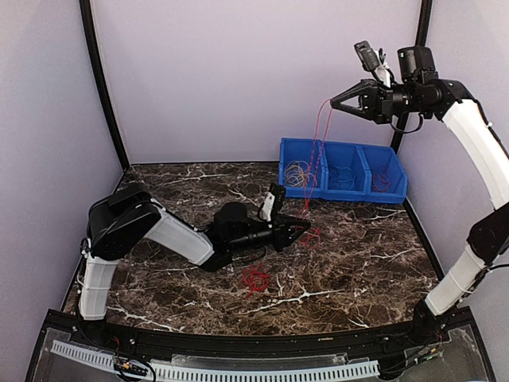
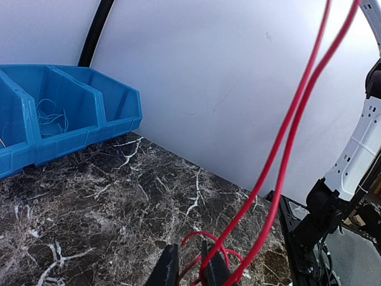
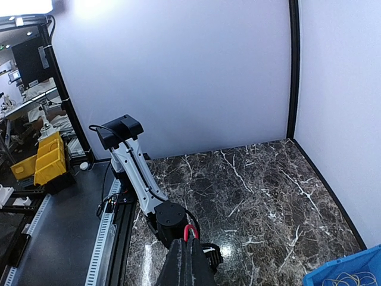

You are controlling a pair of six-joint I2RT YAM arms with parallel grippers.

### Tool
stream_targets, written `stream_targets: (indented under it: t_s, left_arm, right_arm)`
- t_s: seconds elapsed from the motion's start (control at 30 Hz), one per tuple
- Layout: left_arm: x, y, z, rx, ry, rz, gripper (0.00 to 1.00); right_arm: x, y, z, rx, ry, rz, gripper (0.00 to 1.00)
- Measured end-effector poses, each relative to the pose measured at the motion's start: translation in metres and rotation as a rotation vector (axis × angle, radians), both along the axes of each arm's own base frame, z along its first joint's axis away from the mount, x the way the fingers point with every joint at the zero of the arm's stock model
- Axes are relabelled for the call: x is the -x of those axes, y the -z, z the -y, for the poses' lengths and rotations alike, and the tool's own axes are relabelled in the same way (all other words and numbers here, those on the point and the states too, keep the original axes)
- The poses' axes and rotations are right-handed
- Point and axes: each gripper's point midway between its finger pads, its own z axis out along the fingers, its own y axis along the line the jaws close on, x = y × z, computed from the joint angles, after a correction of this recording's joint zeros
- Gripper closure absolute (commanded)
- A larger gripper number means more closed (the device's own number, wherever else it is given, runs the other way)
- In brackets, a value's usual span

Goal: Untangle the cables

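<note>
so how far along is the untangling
Partly done: yellow cables, blue cables and a few red ones lie in separate sections of the blue bin. In hand: a red cable stretched from the raised right fingers down to the left fingers at the table. Left: the red coil lying nearer the arms' bases.

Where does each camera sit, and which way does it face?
Top external: above, behind the bases, looking down on the table; left arm, right arm show.
Left wrist: low, facing the blue bins; left end effector is at the red cable.
Right wrist: high, looking down at the left arm; right end effector shows.
Shared: both wrist views show the red cable.
</note>
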Motion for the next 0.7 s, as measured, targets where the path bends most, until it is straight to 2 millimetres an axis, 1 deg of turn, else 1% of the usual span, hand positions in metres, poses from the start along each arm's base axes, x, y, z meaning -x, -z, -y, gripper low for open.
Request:
stream_targets:
  t_s: [0.17,0.37,0.43,0.57,0.63,0.7]
  left_arm:
    - [0.001,0.003,-0.001,-0.006,0.000,-0.004,0.78]
    - [0.004,0.032,-0.007,-0.086,0.000,-0.058,0.74]
    - [0.006,0.041,-0.009,-0.105,0.000,-0.073,0.74]
    - [0.012,0.058,-0.018,-0.140,-0.002,-0.103,0.74]
    - [0.015,0.067,-0.023,-0.160,-0.005,-0.117,0.74]
    - [0.019,0.075,-0.030,-0.181,-0.010,-0.130,0.73]
  right_arm:
    - [-0.018,-0.010,0.019,-0.038,0.050,-0.011,1.00]
    - [-0.039,-0.029,0.048,-0.093,0.131,0.037,1.00]
    - [-0.045,-0.032,0.056,-0.103,0.158,0.052,1.00]
    - [-0.058,-0.026,0.071,-0.109,0.209,0.047,1.00]
    - [-0.067,-0.021,0.079,-0.108,0.245,0.039,1.00]
    - [-0.081,-0.011,0.092,-0.104,0.303,0.027,1.00]
